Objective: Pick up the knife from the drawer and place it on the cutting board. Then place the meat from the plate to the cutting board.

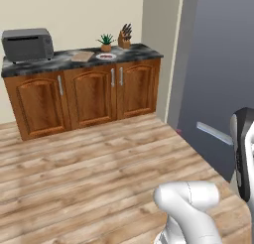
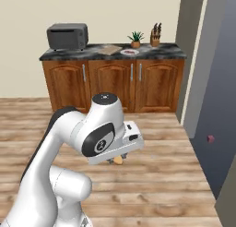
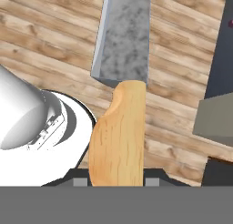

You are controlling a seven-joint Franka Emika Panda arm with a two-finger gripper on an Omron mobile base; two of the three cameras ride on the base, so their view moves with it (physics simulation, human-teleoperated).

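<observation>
My gripper is shut on the knife: the light tan handle sits between the two dark tips and the mottled silver blade points away over the wooden floor. In the right base view a bit of the tan handle peeks out under my hand. Far off on the dark counter lie the tan cutting board and, right of it, the white plate with the dark red meat on it. The drawer is out of view.
A grey microwave stands at the counter's left end, a small plant and a knife block at its right. Brown cabinet doors close the front. A tall grey panel rises to my right; open wooden floor lies between.
</observation>
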